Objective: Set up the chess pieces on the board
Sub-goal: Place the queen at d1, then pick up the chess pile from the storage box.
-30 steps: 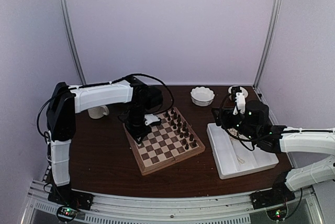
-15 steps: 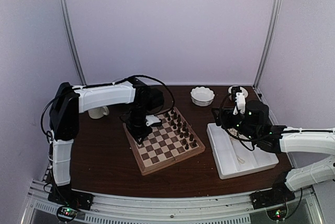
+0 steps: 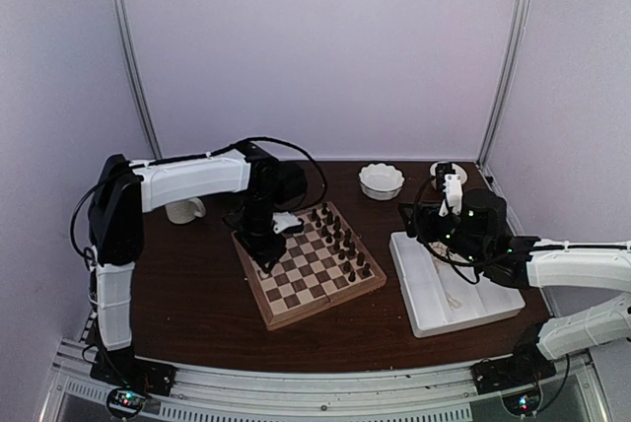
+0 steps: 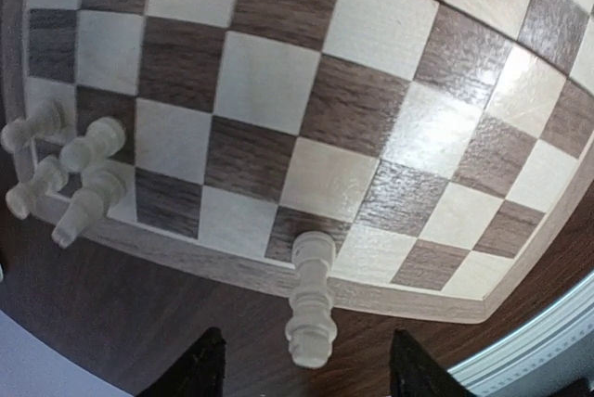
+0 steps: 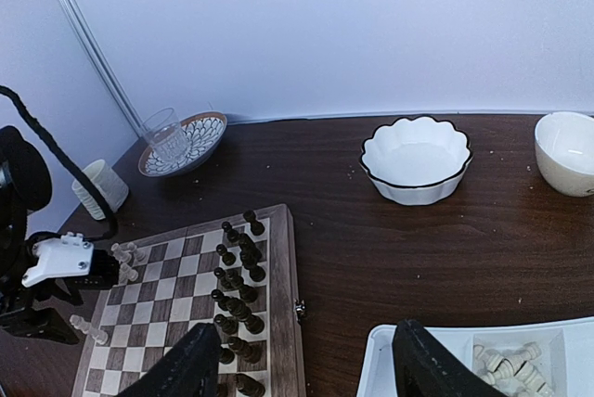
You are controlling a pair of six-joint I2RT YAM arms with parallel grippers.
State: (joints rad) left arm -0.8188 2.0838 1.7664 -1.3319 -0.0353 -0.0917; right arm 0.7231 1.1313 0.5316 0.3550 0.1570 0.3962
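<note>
Chess pieces: four cream ones cluster at a corner of the board, fifth piece upright on an edge square | left gripper spread, clear of it, seemingly to leave it standing | right gripper wide, empty, over tray

The board sat mid-table, the tray to its right, the bowl behind and between them, the cup behind-left. 5 chess pieces stood along the board's left edge.
</note>
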